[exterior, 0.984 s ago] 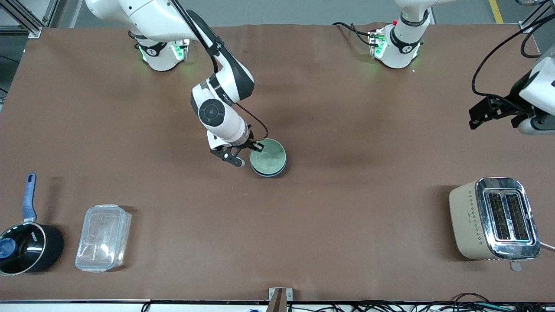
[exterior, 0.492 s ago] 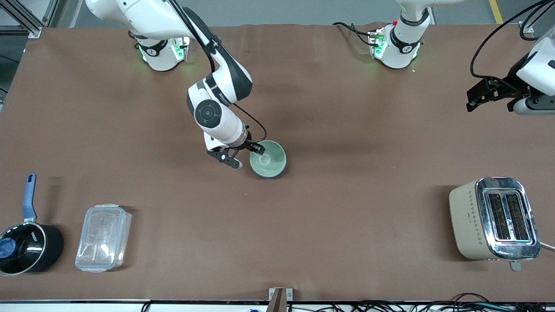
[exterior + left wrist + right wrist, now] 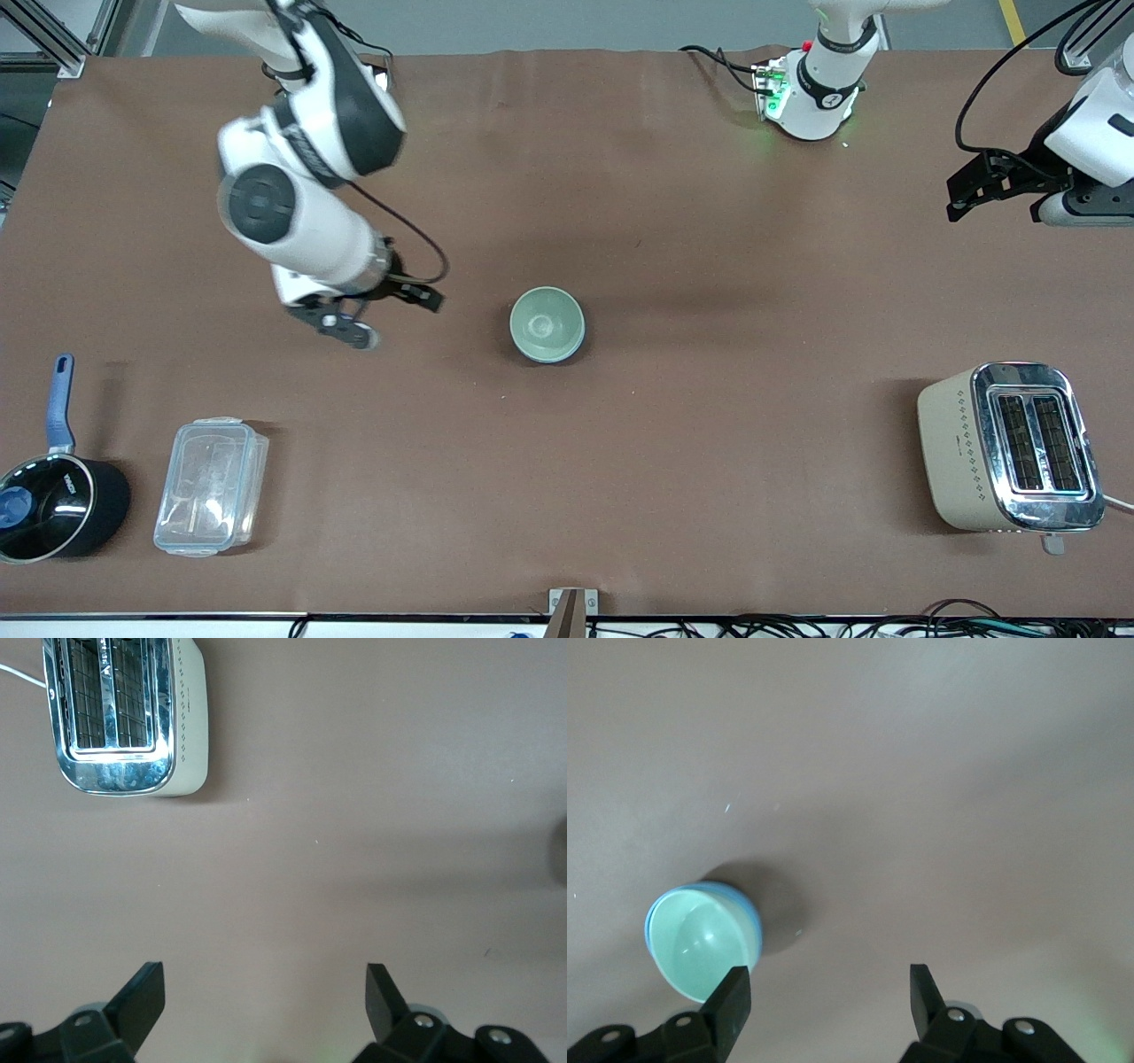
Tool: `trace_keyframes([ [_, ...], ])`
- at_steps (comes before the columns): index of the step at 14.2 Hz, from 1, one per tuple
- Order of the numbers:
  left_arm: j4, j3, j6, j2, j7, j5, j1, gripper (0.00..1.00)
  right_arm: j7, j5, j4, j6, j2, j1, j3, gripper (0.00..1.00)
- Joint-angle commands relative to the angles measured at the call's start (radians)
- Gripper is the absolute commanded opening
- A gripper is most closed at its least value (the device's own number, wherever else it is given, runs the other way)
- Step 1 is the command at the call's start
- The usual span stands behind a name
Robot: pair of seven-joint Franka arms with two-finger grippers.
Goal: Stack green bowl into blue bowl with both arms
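A: Position of the small glossy pale mint-green bowl (image 3: pixel 547 322)?

B: Upright, mouth up, nested in the sky-blue glossy bowl (image 3: pixel 747 911) at mid-counter. Round, so no long axis.

A: Surface?

B: Brown matte counter (image 3: pixel 673 425).

A: Tools?

B: Right tool (image 3: pixel 392 316) wide, holding nothing, over bare counter beside the bowls. Left tool (image 3: pixel 997 182) wide, holding nothing, waiting above its end.

A: Surroundings?

B: Cream-and-chrome toaster (image 3: pixel 1010 447), clear plastic lidded box (image 3: pixel 211 486), black saucepan with blue handle (image 3: pixel 53 496); all well apart.

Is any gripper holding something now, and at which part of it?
No. The right gripper and left gripper are both open and empty; the green bowl sits in the blue bowl.
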Motion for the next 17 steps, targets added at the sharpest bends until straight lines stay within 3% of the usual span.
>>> trace_keyframes([
  [1, -0.015, 0.002, 0.006, -0.024, 0.016, -0.010, -0.004, 1.00, -0.142, -0.038, -0.033, -0.020, -0.094, -0.110, 0.015, 0.81],
  [6, -0.009, 0.000, 0.001, -0.024, 0.016, -0.013, -0.005, 1.00, -0.416, -0.110, -0.035, -0.011, -0.171, -0.286, 0.015, 0.81],
  [8, -0.007, 0.000, -0.001, -0.024, 0.018, -0.013, -0.005, 1.00, -0.482, -0.150, -0.035, -0.007, -0.209, -0.338, 0.016, 0.85],
  [13, 0.016, 0.002, -0.005, -0.020, 0.021, -0.010, -0.001, 1.00, -0.637, -0.155, -0.021, -0.022, -0.268, -0.433, 0.015, 0.95],
  [17, 0.056, 0.002, -0.005, 0.006, 0.013, -0.009, -0.007, 1.00, -0.736, -0.160, 0.158, -0.184, -0.255, -0.471, 0.016, 1.00],
])
